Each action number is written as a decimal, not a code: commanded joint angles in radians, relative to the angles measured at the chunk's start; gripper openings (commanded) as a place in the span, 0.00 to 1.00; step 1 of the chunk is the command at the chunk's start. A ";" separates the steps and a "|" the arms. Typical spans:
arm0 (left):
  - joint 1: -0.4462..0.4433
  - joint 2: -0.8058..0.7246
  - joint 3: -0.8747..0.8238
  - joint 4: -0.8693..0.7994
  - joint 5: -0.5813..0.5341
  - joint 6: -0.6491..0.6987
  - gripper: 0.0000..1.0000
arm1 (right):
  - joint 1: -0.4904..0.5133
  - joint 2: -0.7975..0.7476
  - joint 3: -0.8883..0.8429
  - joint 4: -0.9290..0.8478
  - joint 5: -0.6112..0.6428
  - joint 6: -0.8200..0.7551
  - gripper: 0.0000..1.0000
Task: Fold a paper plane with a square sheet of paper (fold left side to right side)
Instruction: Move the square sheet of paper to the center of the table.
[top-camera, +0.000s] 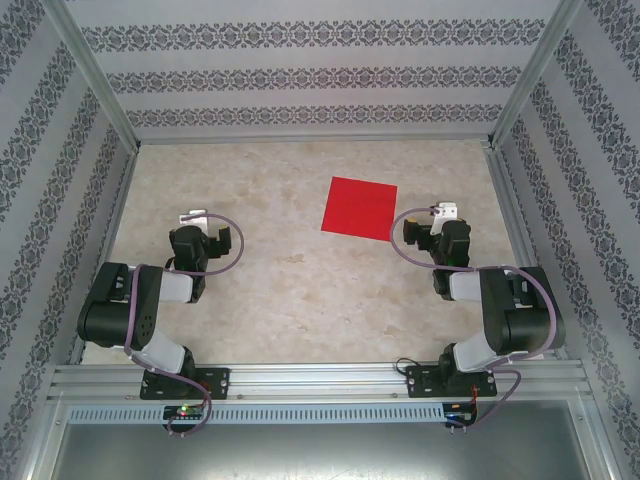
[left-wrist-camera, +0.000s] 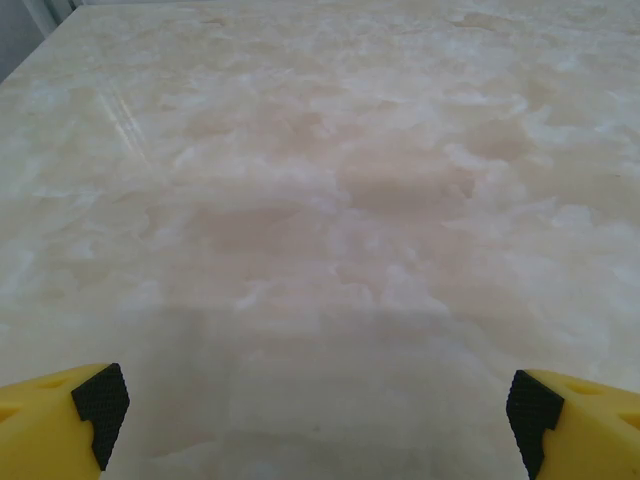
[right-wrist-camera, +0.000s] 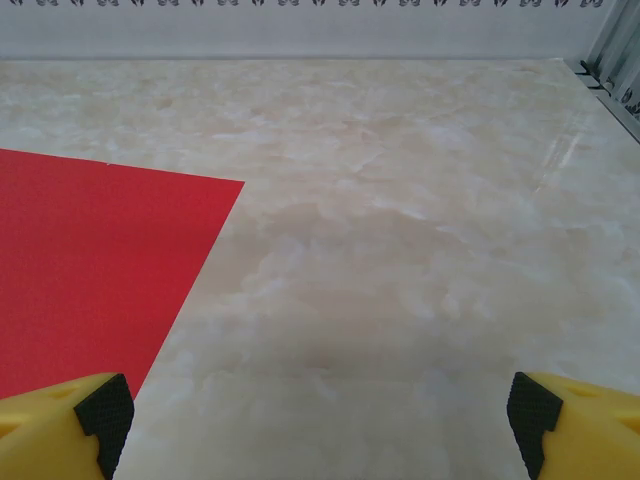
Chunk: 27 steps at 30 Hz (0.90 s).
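Paper (top-camera: 359, 205) was logged just ahead-left of right gripper (right-wrist-camera: 318, 425), well apart from left gripper (left-wrist-camera: 315, 420); both were released, empty.

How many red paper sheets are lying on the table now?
1. The sheet lies flat on the table, right of centre, in its far half. Another lying exactly under it would be hidden.

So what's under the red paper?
The red paper lies flat on the pale marbled table. Tabletop shows all around its edges; the patch right beneath it is covered and cannot be seen.
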 joint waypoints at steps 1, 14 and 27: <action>0.011 -0.002 0.013 0.049 0.014 0.005 1.00 | -0.012 -0.013 0.021 0.008 -0.013 0.007 0.98; 0.011 -0.003 0.014 0.049 0.015 0.004 1.00 | -0.014 -0.011 0.022 0.007 -0.020 0.010 0.98; 0.011 -0.061 0.017 -0.002 -0.024 -0.010 1.00 | -0.014 -0.024 0.022 0.001 0.012 0.021 0.98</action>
